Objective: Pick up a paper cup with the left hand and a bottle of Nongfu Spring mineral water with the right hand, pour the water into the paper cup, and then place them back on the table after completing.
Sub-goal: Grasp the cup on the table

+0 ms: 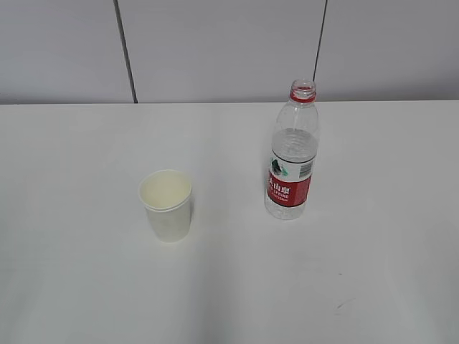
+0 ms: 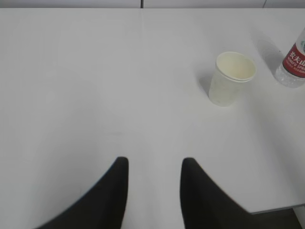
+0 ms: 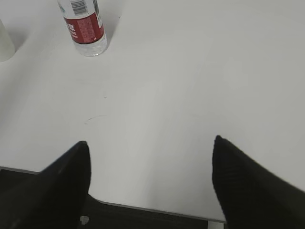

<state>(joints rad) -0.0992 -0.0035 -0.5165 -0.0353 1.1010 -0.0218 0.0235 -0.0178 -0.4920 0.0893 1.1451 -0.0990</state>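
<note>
A white paper cup [image 1: 167,205] stands upright and empty-looking on the white table [image 1: 86,272]. To its right stands an uncapped clear water bottle [image 1: 292,152] with a red label, water about two-thirds up. Neither arm shows in the exterior view. In the left wrist view my left gripper [image 2: 154,164] is open and empty, well short of the cup [image 2: 230,78], with the bottle [image 2: 295,59] at the right edge. In the right wrist view my right gripper [image 3: 150,143] is wide open and empty near the table's front edge, with the bottle [image 3: 86,26] far off at upper left.
A grey panelled wall [image 1: 215,50] runs behind the table. A faint scuff mark [image 1: 343,307] lies on the tabletop at the front right. The table's front edge [image 3: 143,207] shows under my right gripper.
</note>
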